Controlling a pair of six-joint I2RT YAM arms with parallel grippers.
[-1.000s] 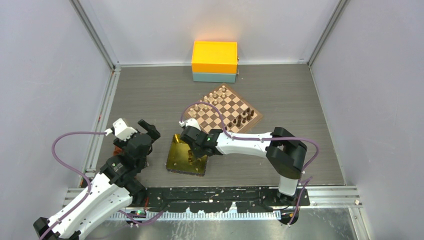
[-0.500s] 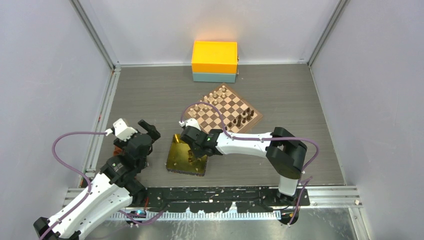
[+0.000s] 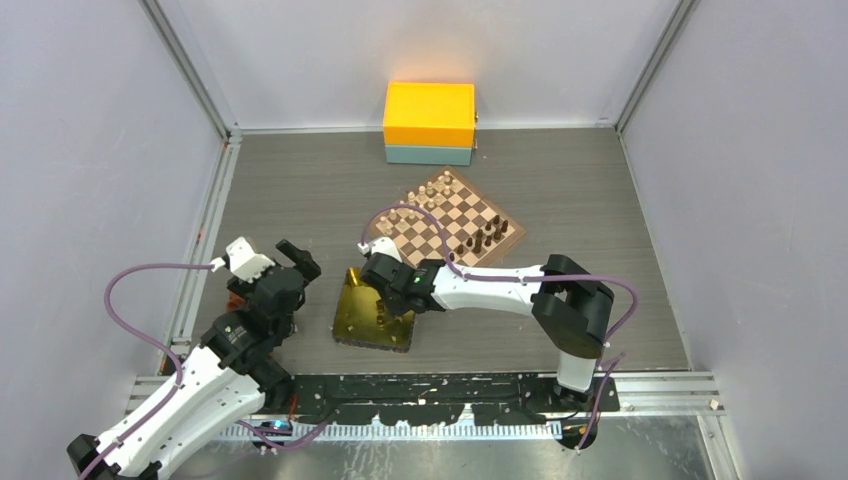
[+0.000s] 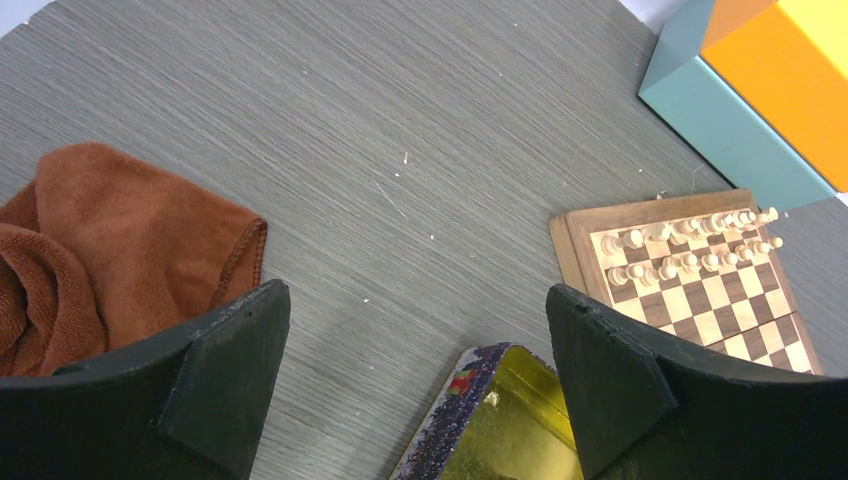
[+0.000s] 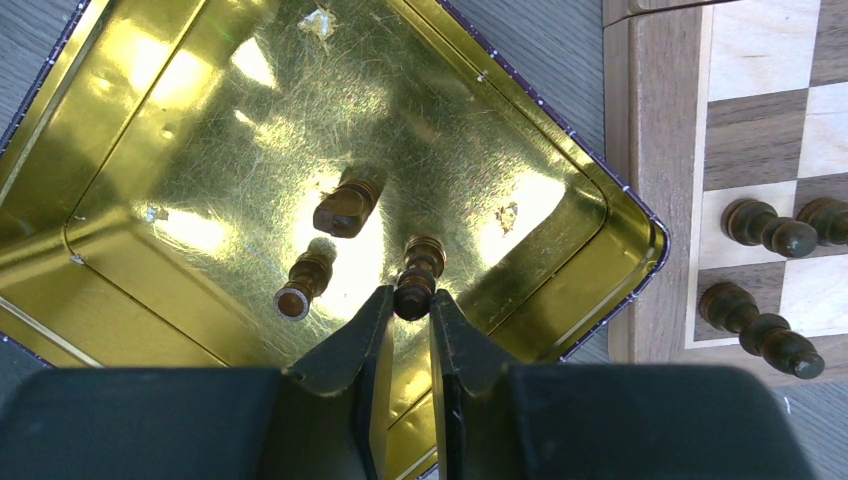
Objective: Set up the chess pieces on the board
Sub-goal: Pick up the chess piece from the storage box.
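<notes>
In the right wrist view my right gripper (image 5: 411,298) is shut on the head of a dark-brown chess piece (image 5: 417,275) that stands in the gold tray (image 5: 120,130). Two more dark chess pieces (image 5: 345,208) (image 5: 303,283) lie in the tray beside it. On the board (image 5: 660,150), just right of the tray, lie other dark pieces (image 5: 768,228). From above, the right gripper (image 3: 380,297) is over the tray (image 3: 352,318), in front of the board (image 3: 515,238). My left gripper (image 4: 412,300) hangs open over bare table left of the tray, holding nothing.
A rust-brown cloth (image 4: 100,240) lies under the left gripper's left finger. An orange and teal box (image 3: 429,122) stands behind the board at the back wall. Pale beige chessmen (image 4: 690,235) fill the board's far rows. Grey walls enclose the table.
</notes>
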